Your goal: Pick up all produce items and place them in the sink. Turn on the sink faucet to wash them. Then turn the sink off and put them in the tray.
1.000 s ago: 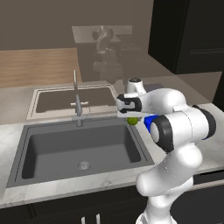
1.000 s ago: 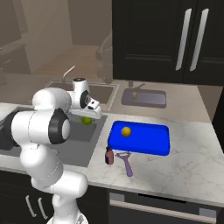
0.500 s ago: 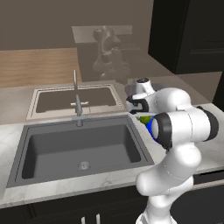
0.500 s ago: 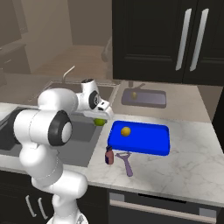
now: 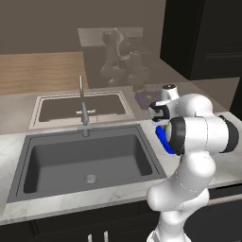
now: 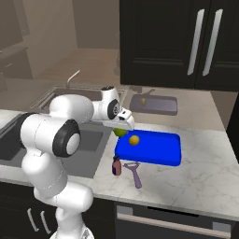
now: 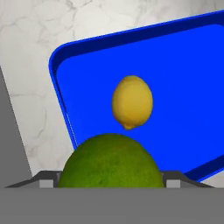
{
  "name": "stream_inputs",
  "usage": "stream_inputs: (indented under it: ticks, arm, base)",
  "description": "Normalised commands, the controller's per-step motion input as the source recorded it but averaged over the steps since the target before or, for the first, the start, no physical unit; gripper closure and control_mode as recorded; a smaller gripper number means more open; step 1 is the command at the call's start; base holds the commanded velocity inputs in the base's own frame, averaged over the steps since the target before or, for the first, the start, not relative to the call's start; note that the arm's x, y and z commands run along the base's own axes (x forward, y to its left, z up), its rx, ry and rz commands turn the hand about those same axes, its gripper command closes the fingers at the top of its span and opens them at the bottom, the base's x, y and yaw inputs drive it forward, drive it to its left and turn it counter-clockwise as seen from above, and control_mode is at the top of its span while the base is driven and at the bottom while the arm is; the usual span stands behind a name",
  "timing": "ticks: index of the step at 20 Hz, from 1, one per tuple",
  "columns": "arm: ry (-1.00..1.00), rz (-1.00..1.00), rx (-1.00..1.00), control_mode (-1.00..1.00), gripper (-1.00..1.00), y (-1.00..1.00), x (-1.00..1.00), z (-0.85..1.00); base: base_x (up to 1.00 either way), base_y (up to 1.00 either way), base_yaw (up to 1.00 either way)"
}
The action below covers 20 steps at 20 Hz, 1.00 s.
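Lime held over the tray edge

At the left, the sink point(image 6: 14, 140) is dark, with the faucet point(image 5: 83, 106) behind its back rim. Right of it, bare marble counter point(image 6: 200, 158) lies around the blue tray point(image 6: 158, 154), where the lemon point(image 7: 132, 102) rests inside. The gripper point(image 6: 123, 124) is closed around the lime point(image 7: 111, 161), above the tray's left rim point(image 7: 59, 94).

Fruits: two, one lime point(image 7: 111, 162), one lemon point(image 7: 132, 102). Tray point(image 6: 161, 151): one, blue. Sink point(image 5: 85, 160): one. Faucet point(image 5: 83, 109): one. Purple utensil point(image 6: 135, 172): one. Small bottle point(image 6: 116, 165): one.
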Motion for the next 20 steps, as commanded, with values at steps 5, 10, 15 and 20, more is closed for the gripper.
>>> stream_inputs:
  ticks: [5,10,15,20]
  arm:
    - [0.0,0.0,0.0,-1.0,1.0,-0.43,-0.01,-0.03]
    - [0.0,0.0,0.0,-1.0,1.0,-0.34,-0.08,-0.19]
    - [0.0,0.0,0.0,-1.0,1.0,-0.2,-0.08,-0.4]
    - [0.0,0.0,0.0,-1.0,1.0,-0.2,-0.01,-0.31]
  base:
    - [0.0,0.0,0.0]
    - [0.0,0.0,0.0]
    - [0.0,0.0,0.0]
    - [0.0,0.0,0.0]
